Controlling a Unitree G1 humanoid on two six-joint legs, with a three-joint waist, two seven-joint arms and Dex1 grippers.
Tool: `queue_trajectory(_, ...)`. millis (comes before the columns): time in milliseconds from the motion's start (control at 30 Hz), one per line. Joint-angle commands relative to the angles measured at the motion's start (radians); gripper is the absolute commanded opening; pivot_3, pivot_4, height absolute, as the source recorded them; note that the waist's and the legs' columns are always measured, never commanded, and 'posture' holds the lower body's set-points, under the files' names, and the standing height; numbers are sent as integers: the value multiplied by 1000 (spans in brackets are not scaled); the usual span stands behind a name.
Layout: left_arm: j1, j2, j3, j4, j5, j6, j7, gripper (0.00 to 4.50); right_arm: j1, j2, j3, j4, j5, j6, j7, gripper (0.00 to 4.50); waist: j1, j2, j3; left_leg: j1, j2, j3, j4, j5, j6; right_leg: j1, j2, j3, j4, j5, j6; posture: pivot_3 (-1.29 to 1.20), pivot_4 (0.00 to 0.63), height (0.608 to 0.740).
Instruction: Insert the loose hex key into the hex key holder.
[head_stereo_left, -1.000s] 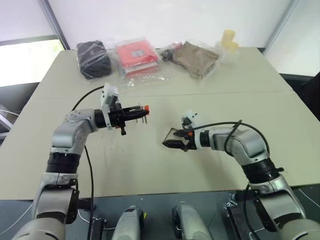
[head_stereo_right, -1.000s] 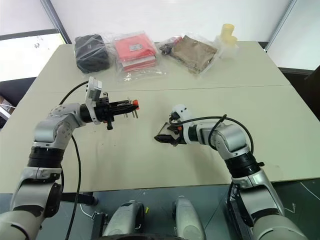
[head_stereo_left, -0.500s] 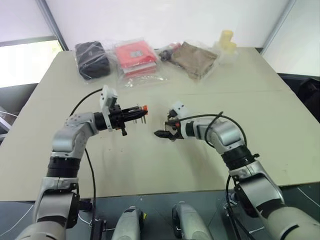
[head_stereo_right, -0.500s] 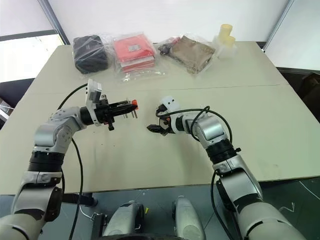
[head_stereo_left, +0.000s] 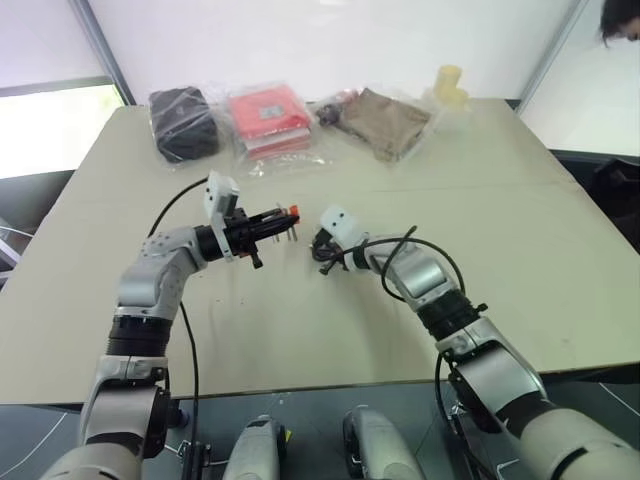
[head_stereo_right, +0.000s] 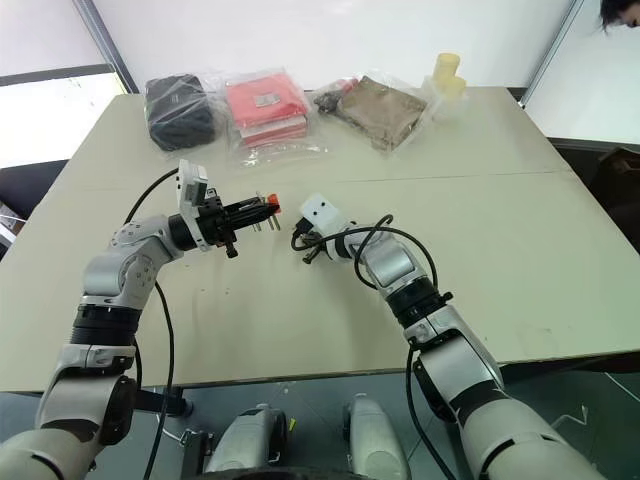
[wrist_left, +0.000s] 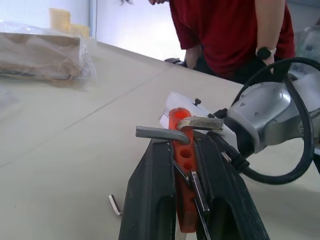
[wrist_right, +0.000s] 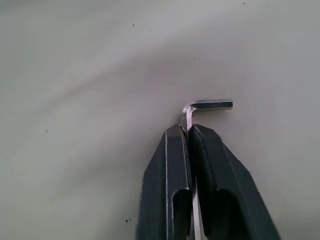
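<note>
Your left arm reaches level over the tabletop (head_stereo_left: 560, 260), its left gripper (head_stereo_left: 283, 222) clamped tight on the hex key holder (wrist_left: 181, 165), just as a second ago. Your right arm stretches further forward and inward than before, angled down, bringing the right gripper (wrist_right: 187, 131) close beside the holder. A second ago it gaped wide; now it pinches the loose hex key (wrist_right: 206, 106), bent end poking out.

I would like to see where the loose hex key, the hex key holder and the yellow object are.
loose hex key (wrist_right: 207, 105): right wrist view, its short bent arm.
hex key holder (wrist_left: 182, 145): left wrist view, its orange body.
yellow object (head_stereo_right: 447, 68): right eye view, its side.
</note>
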Motion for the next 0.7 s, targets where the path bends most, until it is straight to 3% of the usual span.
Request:
queue_trajectory(33, -12, 6, 18, -6, -7, -20, -1, 0, 57, 12, 9, 77, -20, 44, 3, 24, 0, 0, 0, 1, 0, 0, 0, 0, 0, 1, 0, 0, 0, 0, 0, 0, 150, 740)
queue_trajectory(267, -16, 98, 4, 16, -30, 78, -105, 0, -3, 20, -325, -77, 153, -18, -69, 24, 7, 1, 2, -5, -1, -1, 0, 0, 0, -4, 0, 0, 0, 0, 0, 0, 150, 740)
queue_trajectory(400, -61, 135, 8, 77, -53, 148, -170, 0, -9, 27, -459, -212, 289, -67, -29, 24, 7, 1, 4, -11, -1, -1, 0, 0, 0, -9, -1, 0, -1, 0, 1, 0, 150, 740)
queue_trajectory(533, -162, 108, 1, 184, -37, 134, -205, 0, -28, 124, -692, -362, 642, 88, -87, 24, 7, 1, 4, -17, -1, -4, 0, 0, 1, -13, -1, -3, -1, 0, 1, 0, 150, 740)
queue_trajectory(700, -253, 60, -18, 271, -19, 106, -245, 0, -11, 194, -744, -434, 804, 154, -167, 24, 7, 2, 5, -17, 0, -6, 0, 0, 0, -14, -2, -4, 0, 0, 1, 0, 150, 740)
